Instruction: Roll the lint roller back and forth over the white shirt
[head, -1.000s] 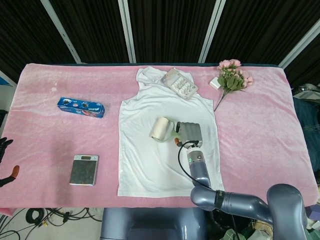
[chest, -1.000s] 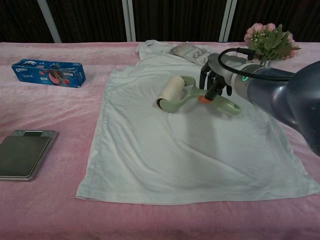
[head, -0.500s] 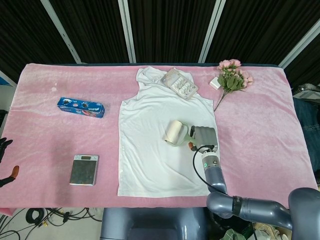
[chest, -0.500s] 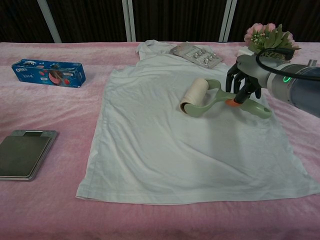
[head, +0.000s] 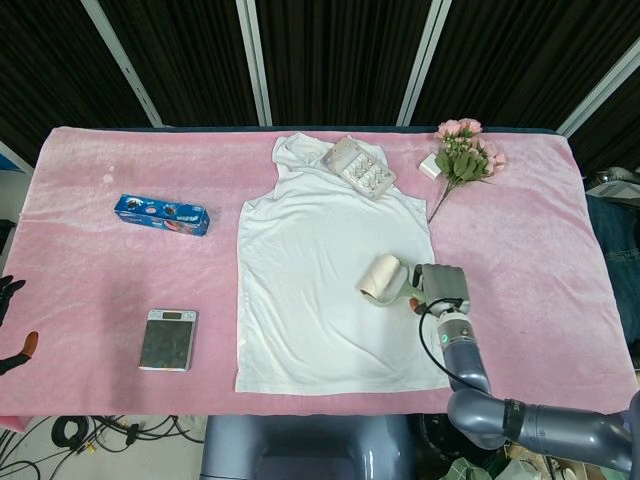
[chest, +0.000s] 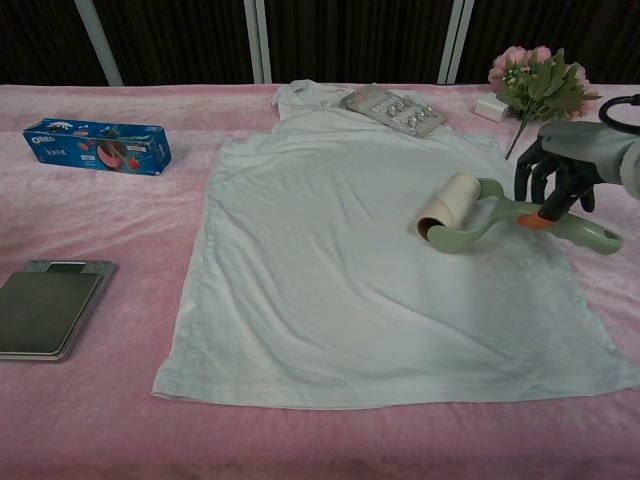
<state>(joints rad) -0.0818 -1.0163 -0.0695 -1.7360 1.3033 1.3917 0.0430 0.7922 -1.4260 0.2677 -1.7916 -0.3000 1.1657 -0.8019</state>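
lint roller (chest: 449, 209) handle, chest view only

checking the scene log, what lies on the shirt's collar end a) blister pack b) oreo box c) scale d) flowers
a, the blister pack rests across the shirt near its neck, while the other three lie on the pink cloth off the shirt.

The right robot hand (chest: 558, 172) has black fingers (chest: 531, 172) under a pale grey, boxy back plate (head: 441, 283) — one fingertip shows an orange-red pad (chest: 541, 221). Behind it the forearm (head: 462, 355) is a glossy blue-grey cylinder with a small green light near the wrist and a black cable (head: 431, 335) looping alongside. At the far left edge, dark fingers with one orange tip mark the left robot hand (head: 12, 320).
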